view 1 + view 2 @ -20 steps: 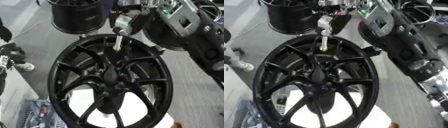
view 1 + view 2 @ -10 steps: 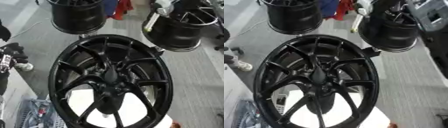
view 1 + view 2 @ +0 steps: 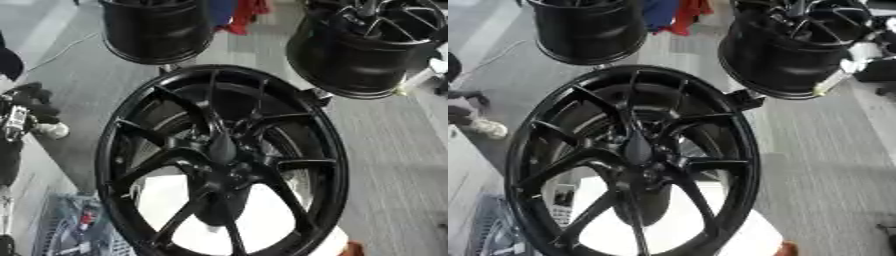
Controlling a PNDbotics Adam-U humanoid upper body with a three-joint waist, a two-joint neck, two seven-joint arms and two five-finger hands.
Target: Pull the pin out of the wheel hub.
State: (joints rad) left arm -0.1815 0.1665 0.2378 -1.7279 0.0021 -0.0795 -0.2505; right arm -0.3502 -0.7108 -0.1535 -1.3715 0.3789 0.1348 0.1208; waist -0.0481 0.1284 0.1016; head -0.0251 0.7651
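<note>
We see the black wheel hub (image 3: 223, 160) and two more wheels behind it; a pale stick, perhaps the pin (image 3: 833, 80), at right; hands' state untellable.

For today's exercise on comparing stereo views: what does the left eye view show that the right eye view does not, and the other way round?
The left eye view shows more of a black robot hand at the left edge.

The right eye view shows more of a pale rod-like thing, perhaps the pin, at the right edge beside a grey part.

Both show the big black wheel, two more black wheels behind it, and red and blue cloth.
</note>
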